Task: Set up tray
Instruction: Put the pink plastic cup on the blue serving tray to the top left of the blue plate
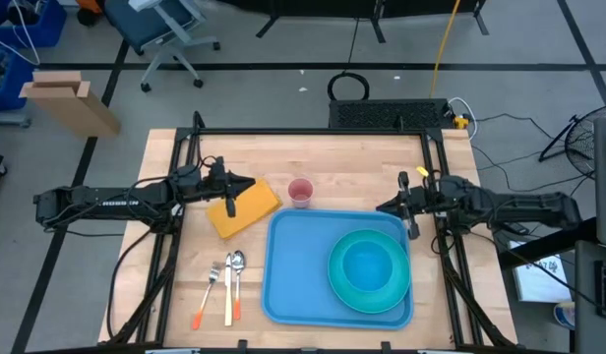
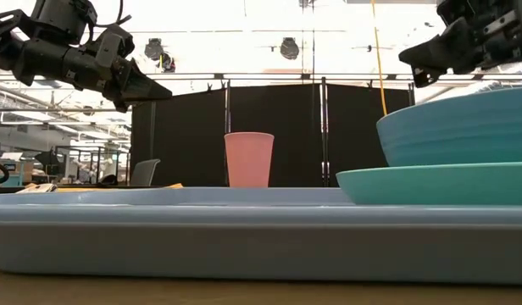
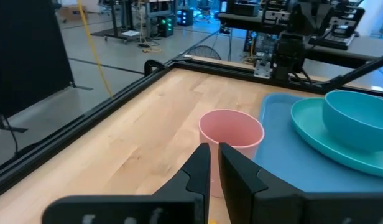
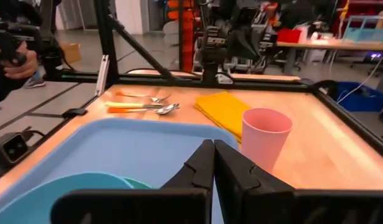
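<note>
The blue tray [image 1: 298, 270] lies on the wooden table, with a teal plate [image 1: 340, 280] and teal bowl [image 1: 370, 265] on its right half. A pink cup [image 1: 301, 193] stands upright on the table just beyond the tray's far edge. A yellow napkin [image 1: 252, 205] lies left of the cup. A fork, spoon and knife [image 1: 224, 285] lie left of the tray. My left gripper [image 1: 252, 183] hovers shut over the napkin, left of the cup. My right gripper [image 1: 382, 208] hovers shut over the tray's far right corner.
A black metal frame [image 1: 436, 177] runs along the table's left, far and right sides. Bare wood lies beyond the tray and cup [image 1: 362, 167]. In the right wrist view a person's hand [image 4: 17, 62] shows off the table, past its left side.
</note>
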Motion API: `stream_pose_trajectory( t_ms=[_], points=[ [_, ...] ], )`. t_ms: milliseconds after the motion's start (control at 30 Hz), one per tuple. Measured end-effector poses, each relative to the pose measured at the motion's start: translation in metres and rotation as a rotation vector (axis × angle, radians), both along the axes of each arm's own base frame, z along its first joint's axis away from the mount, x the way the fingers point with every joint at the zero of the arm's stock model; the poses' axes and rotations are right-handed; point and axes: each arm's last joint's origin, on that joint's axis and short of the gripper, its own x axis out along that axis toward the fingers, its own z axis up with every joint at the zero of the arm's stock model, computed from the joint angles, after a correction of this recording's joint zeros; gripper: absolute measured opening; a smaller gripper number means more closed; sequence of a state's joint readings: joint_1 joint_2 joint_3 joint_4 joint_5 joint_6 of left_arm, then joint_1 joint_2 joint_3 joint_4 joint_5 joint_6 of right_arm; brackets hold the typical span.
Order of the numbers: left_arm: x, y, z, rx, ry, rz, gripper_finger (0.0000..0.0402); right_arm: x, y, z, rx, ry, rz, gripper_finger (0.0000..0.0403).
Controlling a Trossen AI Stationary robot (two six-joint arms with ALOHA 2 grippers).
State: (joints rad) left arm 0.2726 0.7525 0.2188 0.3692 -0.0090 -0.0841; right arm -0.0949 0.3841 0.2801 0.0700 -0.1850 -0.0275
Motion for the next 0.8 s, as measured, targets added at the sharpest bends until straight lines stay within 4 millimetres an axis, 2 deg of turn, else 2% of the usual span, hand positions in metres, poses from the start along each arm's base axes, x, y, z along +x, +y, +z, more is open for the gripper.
stream_pose_trajectory(
  t_ms=[333,467,633,800],
  points=[
    [0.000,0.002,0.001,-0.061,-0.020,0.084,0.0035,-0.005,-0.009,-0.017,-0.026,-0.056,-0.075,0.0000],
    [0.009,0.005,0.021,-0.119,-0.001,0.095,0.0035,-0.006,-0.012,-0.020,-0.045,-0.051,-0.104,0.0000],
    [0.039,0.015,0.065,-0.095,0.136,0.138,0.0035,-0.007,-0.016,-0.020,-0.056,-0.048,-0.134,0.0000],
    [0.084,0.028,0.094,-0.046,0.319,0.136,0.0035,-0.007,-0.016,-0.020,-0.070,-0.051,-0.096,0.0000]
  ],
)
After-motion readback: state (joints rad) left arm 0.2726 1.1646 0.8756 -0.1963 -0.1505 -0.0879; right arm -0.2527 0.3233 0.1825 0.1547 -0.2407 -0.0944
